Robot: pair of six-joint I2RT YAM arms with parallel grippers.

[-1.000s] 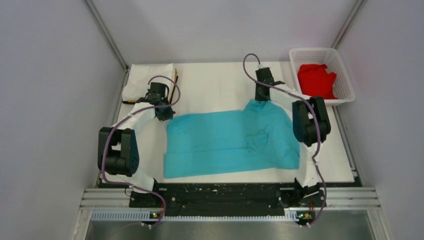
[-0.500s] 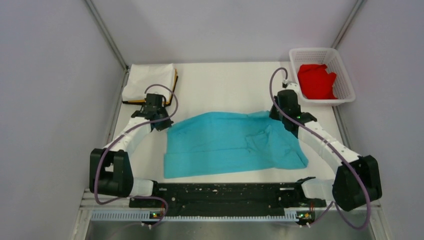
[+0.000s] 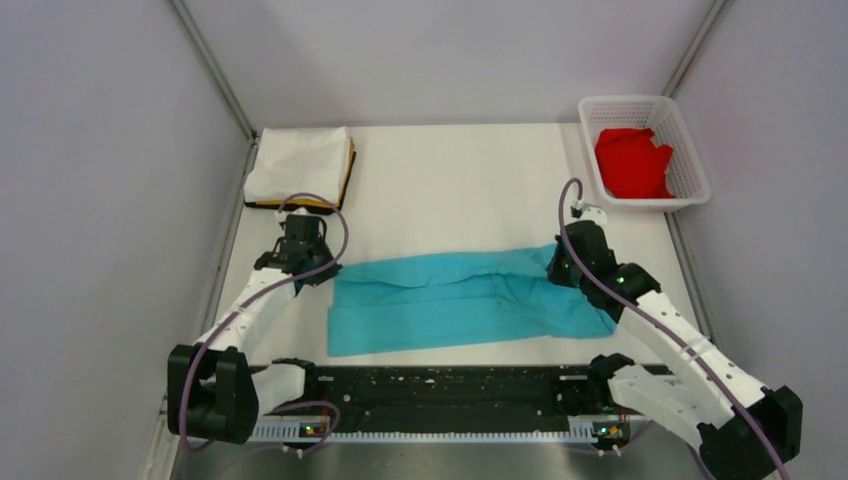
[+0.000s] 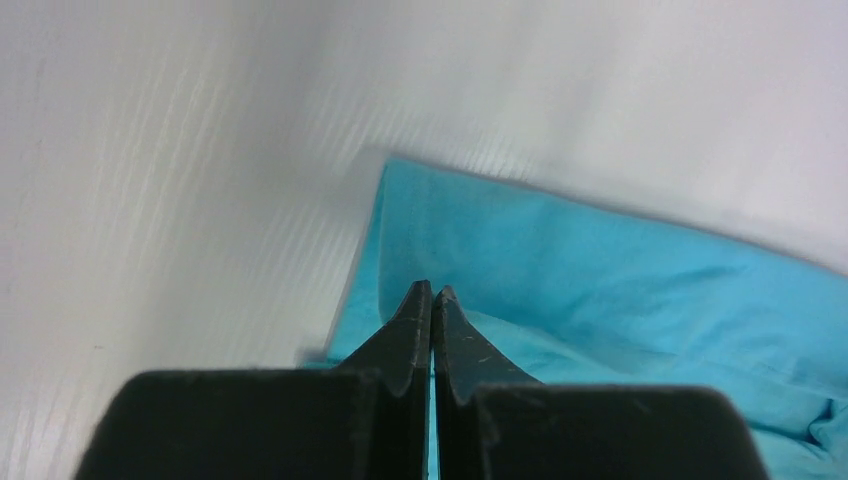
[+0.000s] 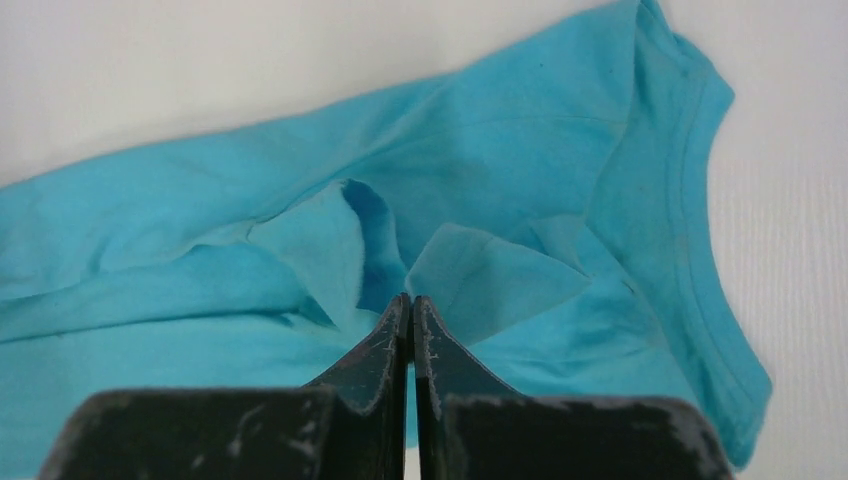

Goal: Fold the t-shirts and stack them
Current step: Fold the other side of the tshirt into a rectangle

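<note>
The turquoise t-shirt (image 3: 450,300) lies in the middle of the table as a long band, its far edge doubled over towards me. My left gripper (image 3: 322,272) is shut on its far-left edge; the cloth (image 4: 600,270) spreads beyond the closed fingers (image 4: 431,290). My right gripper (image 3: 557,271) is shut on its far-right edge near the collar; the cloth (image 5: 500,160) shows past the closed fingers (image 5: 411,300). A folded white t-shirt (image 3: 298,165) lies on an orange-yellow one (image 3: 349,172) at the back left. A red t-shirt (image 3: 632,162) sits in the basket.
The white lattice basket (image 3: 692,170) stands at the back right corner. Grey walls close the table on the left, back and right. The black base rail (image 3: 440,385) runs along the near edge.
Both grippers have drawn back towards me with the shirt's far edge in them. The shirt has gone from a wide spread to a narrower doubled band.
</note>
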